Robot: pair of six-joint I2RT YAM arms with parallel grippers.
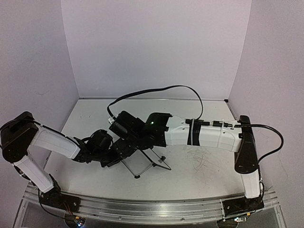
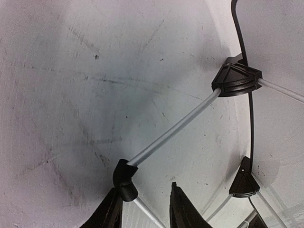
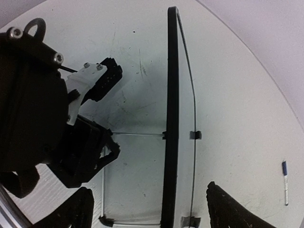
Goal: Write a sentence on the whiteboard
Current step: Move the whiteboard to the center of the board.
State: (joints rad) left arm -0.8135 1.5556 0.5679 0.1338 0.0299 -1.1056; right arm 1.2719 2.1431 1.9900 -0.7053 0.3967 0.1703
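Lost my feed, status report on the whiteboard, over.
Right hand open astride black-framed white board. Left hand open over its wire stand. Writing hidden.

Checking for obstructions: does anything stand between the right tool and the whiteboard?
Nothing visible does. The whiteboard, seen edge-on, stands directly between the open fingers of the right tool, with gaps on both sides.

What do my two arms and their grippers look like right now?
The left arm and right arm have white shells with black joints. The right one carries a black band, a green light and a looping black cable. The fingers are black and tapered.
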